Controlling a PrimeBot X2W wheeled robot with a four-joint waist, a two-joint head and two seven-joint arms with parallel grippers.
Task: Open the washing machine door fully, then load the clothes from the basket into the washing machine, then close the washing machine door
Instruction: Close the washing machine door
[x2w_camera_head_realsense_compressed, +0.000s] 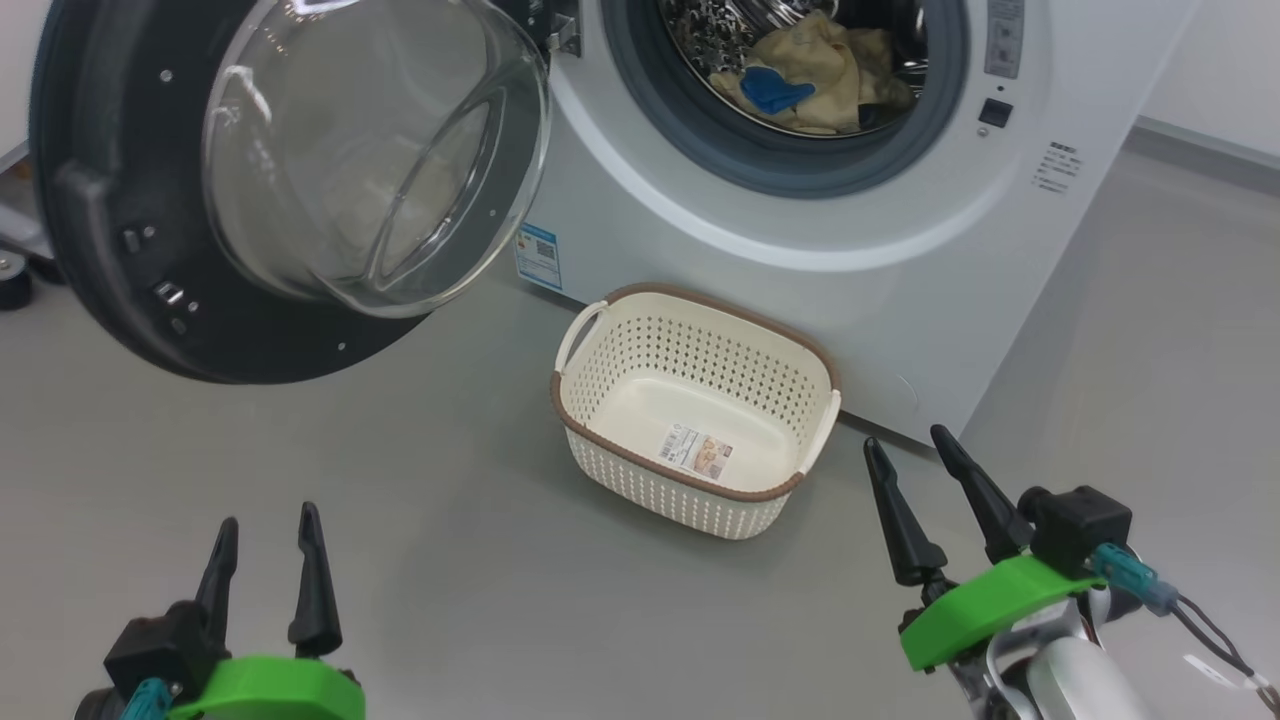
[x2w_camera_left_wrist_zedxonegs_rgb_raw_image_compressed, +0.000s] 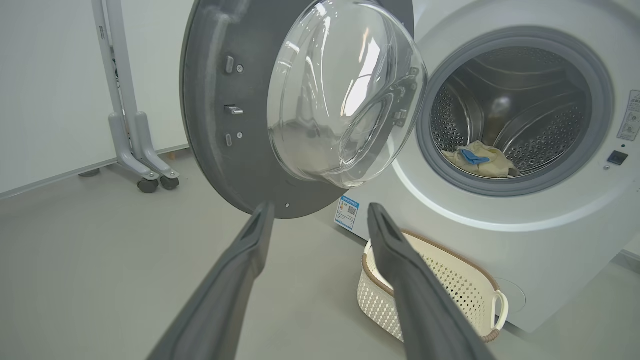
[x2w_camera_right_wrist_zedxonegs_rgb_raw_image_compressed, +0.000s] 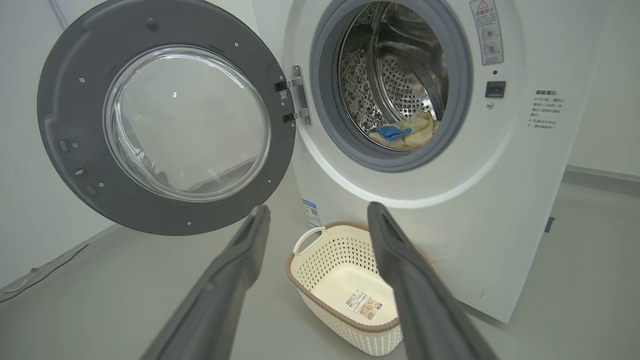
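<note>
- Dark fingers of the left end effector (x2w_camera_head_realsense_compressed: 269, 513) stand apart with nothing between them, high over the grey floor (x2w_camera_head_realsense_compressed: 450, 600) at the near left. Its arm is cut off by the frame edge.
- Opposite, the right end effector (x2w_camera_head_realsense_compressed: 905, 434) is also spread wide and empty, its tips pointing toward the lower front corner of the washing machine (x2w_camera_head_realsense_compressed: 700, 230). Both hang clear of the load, which I read as freed for the last step.
- Between them and a little further on, the basket (x2w_camera_head_realsense_compressed: 650, 490) sits on the floor just in front of the machine. Whether it touches the front panel is hard to tell. It holds no clothing, only a label sticker (x2w_camera_head_realsense_compressed: 697, 452) on its bottom, with print too small to read.
- Beyond it to the left, the door (x2w_camera_head_realsense_compressed: 110, 250) hangs swung wide on its hinge, leaving the opening free. Its inner face and glass bowl (x2w_camera_head_realsense_compressed: 370, 150) are turned toward the robot. The outer face and any handle are turned away, so a grasp point cannot be seen.
- Further in, the clothes (x2w_camera_head_realsense_compressed: 820, 75) lie at the bottom of the steel drum (x2w_camera_right_wrist_zedxonegs_rgb_raw_image_compressed: 400, 75), cream fabric with a blue patch. The pile is bunched, so the number of pieces cannot be told. The head view cuts off the top of the opening.
- Loading looks finished, so only closing the door appears to remain. The left end effector is the nearer one to it.
- Farthest back, a grey wheeled stand (x2w_camera_left_wrist_zedxonegs_rgb_raw_image_compressed: 140, 145) rests by the wall, well apart from the door.
</note>
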